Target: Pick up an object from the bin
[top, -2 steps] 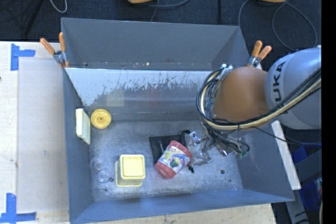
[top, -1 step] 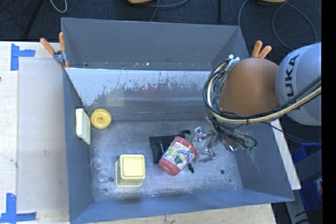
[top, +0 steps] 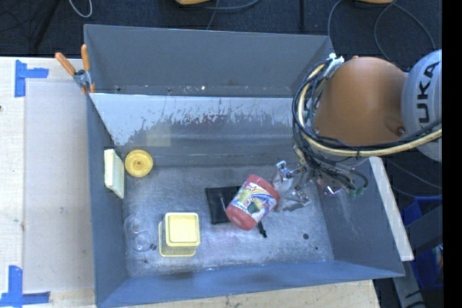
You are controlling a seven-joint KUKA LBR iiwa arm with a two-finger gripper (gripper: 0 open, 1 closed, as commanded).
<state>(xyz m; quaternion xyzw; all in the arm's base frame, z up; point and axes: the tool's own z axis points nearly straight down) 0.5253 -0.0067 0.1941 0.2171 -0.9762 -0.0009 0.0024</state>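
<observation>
My gripper (top: pixel 291 191) hangs low over the bin's floor at the right, below the orange cover, with its metal fingers just right of a red can with a colourful label (top: pixel 252 203). The can lies on its side, tilted, and rests partly on a flat black rectangle (top: pixel 219 203). The fingertips stand close to the can's right end; I cannot tell whether they touch it or how far apart they are.
At the left of the bin lie a yellow round disc (top: pixel 138 163), a pale yellow flat block (top: pixel 114 172) against the wall, a yellow square box (top: pixel 180 233) and a clear plastic piece (top: pixel 137 236). The arm and its cables cover the right side.
</observation>
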